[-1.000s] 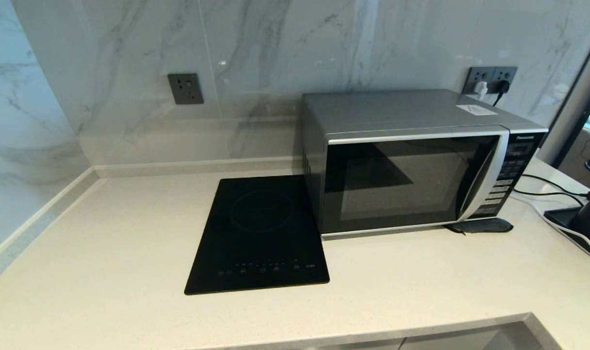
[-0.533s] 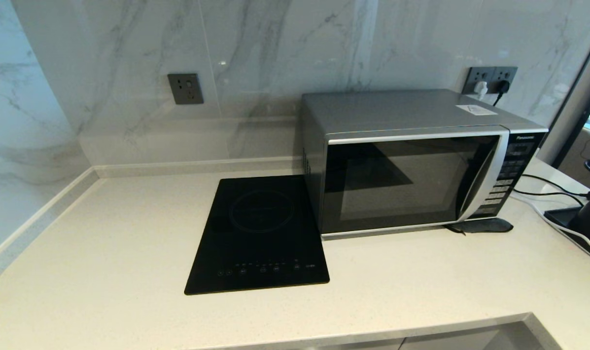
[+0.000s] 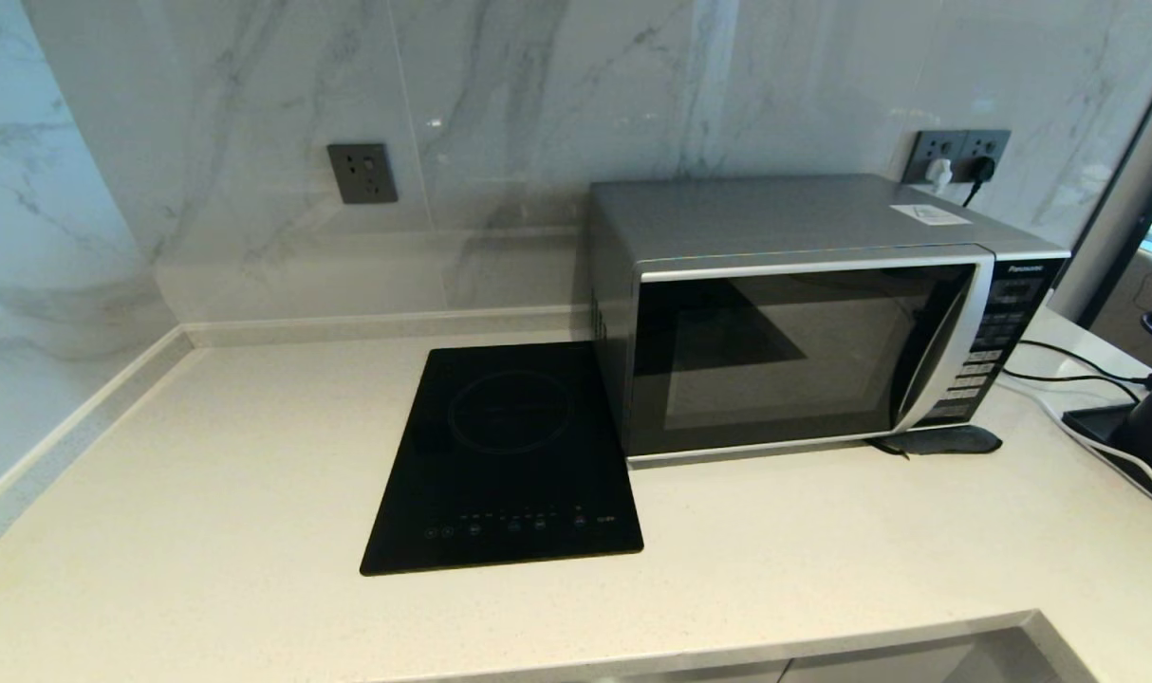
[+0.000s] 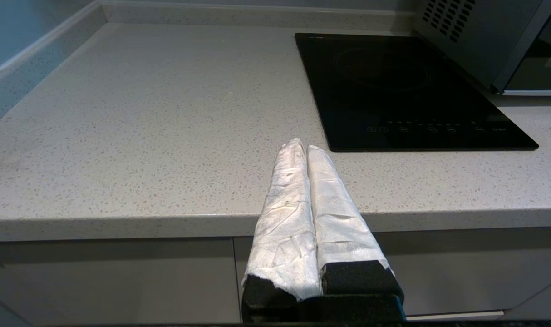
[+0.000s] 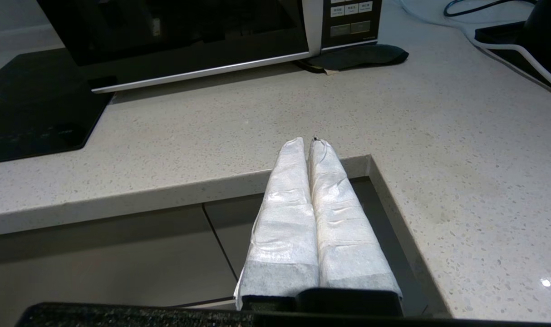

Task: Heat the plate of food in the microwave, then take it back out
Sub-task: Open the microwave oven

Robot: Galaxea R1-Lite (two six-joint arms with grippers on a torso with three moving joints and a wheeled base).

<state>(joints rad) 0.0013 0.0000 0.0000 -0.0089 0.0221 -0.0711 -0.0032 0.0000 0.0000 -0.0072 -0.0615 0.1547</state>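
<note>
the microwave [image 3: 804, 313] stands on the right of the counter [image 3: 206, 493] against the marble wall, its dark glass door closed and its curved silver handle beside the button panel on its right. the plate of food shows in none of the views; it may be behind the dark glass, but that cannot be told. neither arm shows from the head camera. the left gripper [image 4: 301, 145] hangs off the near edge of the counter, left of the black hob [image 3: 510, 455], its wrapped fingers pressed together with nothing between them. the right gripper [image 5: 308, 141] hangs at the near edge in front of the microwave, by the notch in the counter, its fingers likewise together and empty. as i judge it, the step in hand is waiting on the microwave or getting ready to open it. to do that well, the right gripper should part its fingers before it reaches the handle, come at the handle squarely, and pull along the door's swing rather than straight back, so the box does not slide on the smooth counter. around it, a dark flat pad [image 3: 941, 440] lies touching the microwave's near right corner, and cables [image 3: 1079, 365] and a black object [image 3: 1145, 427] sit further right, near enough to the handle side to snag a wide approach. the hob lies just beside the microwave's left wall.
</note>
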